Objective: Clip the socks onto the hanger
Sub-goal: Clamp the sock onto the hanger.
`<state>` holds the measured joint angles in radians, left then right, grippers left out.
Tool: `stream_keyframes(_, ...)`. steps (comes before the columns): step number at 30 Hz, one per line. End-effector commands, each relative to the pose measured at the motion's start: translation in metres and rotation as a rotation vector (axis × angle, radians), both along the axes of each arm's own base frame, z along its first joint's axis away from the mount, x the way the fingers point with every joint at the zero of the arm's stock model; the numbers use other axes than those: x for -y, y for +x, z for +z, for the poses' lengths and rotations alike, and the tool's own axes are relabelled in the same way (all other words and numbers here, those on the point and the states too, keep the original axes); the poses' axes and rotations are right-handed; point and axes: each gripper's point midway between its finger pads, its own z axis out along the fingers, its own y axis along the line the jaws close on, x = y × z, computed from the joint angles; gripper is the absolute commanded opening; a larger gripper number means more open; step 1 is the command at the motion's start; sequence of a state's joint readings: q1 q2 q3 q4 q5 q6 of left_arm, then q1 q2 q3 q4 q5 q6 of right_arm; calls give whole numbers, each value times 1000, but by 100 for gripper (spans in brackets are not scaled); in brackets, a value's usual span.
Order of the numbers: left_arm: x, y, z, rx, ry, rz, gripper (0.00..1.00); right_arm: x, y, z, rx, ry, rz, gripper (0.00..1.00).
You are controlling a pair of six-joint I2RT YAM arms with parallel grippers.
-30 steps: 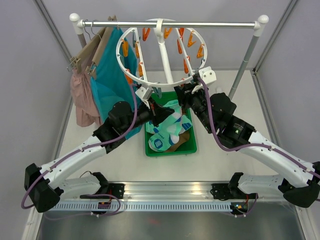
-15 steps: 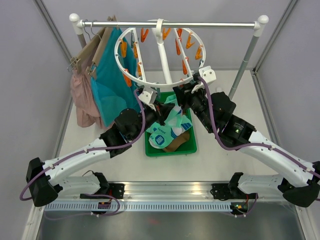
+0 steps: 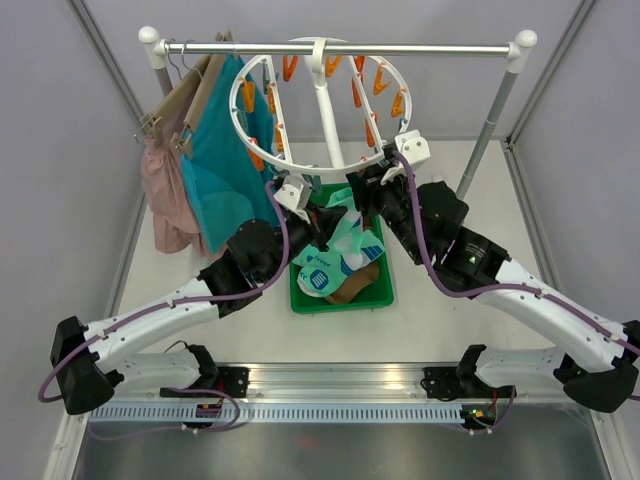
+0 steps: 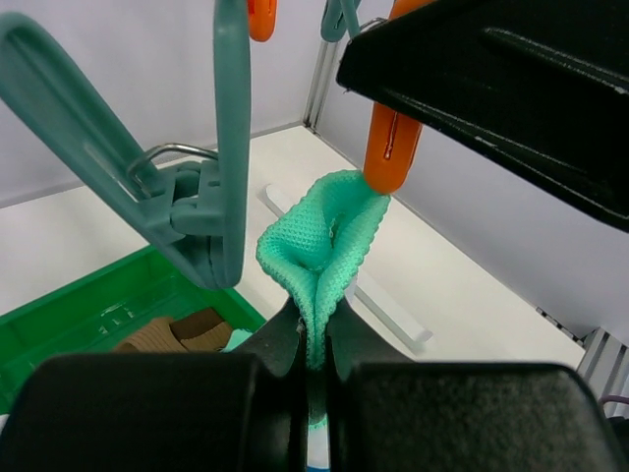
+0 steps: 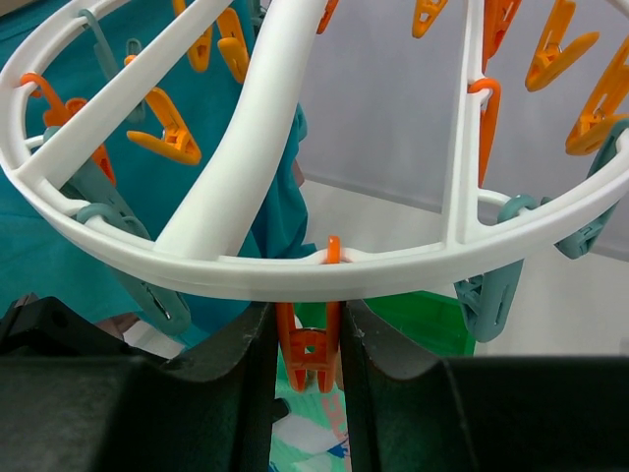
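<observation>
- Mint-green sock [image 4: 319,246] is pinched by the left gripper [image 4: 314,339], fingers closed on it, cuff touching the tip of an orange peg [image 4: 391,147].
- Right gripper [image 5: 305,324] clamps that peg, under the hanger [image 5: 295,270] near rim.
- Brown sock [image 3: 352,286] lies in the green bin [image 3: 388,285].

Plain pale grey walls [image 3: 50,120] stand on three sides of a flat white bench [image 3: 415,330]. A shiny metal clothes rail with round white ends [image 3: 450,47] crosses the back. A dull grey metal strip [image 3: 330,445] runs along the near edge. The light is soft.
</observation>
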<state>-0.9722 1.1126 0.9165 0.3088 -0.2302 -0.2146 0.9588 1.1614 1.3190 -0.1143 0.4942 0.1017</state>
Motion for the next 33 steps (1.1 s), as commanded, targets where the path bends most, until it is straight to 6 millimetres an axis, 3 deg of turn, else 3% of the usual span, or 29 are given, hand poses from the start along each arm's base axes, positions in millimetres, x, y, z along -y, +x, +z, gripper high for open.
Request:
stream_keyframes(1, -4, -6, 23, 68, -42, -8, 2, 5, 1, 21, 27, 30, -19, 0)
stream_keyframes(15, 2, -9, 37, 99, -60, -39, 2, -4, 4, 11, 7, 16, -7, 0)
stream_keyframes(33, -9, -2, 65, 104, -119, 37, 2, 0, 4, 7, 9, -1, -17, 0)
